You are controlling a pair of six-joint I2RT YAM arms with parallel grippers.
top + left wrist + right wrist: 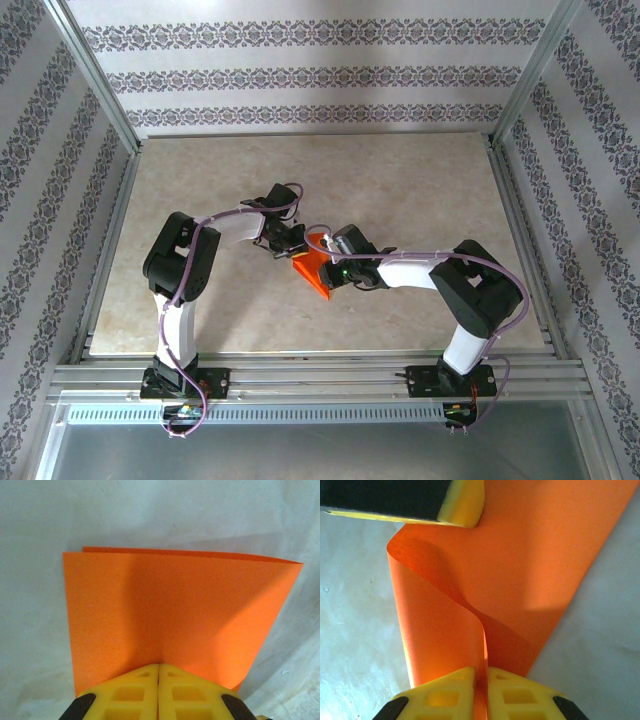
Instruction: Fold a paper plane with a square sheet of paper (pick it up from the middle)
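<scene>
The square sheet of paper (312,272) is bright orange-red, bent over on itself and resting on the table between both arms. In the left wrist view the paper (175,615) spreads out as a doubled sheet, with a second layer's edge showing along the top. My left gripper (158,666) is shut at its near edge. In the right wrist view the paper (530,565) curls into an S-shaped bend, and my right gripper (481,670) is part open around its edge. A left finger (460,500) sits at the paper's far end. From above, the left gripper (292,247) and right gripper (335,268) stand close together.
The beige marble tabletop (420,190) lies open around the arms. Aluminium frame rails (320,372) run along the near edge and the sides, with patterned walls behind them.
</scene>
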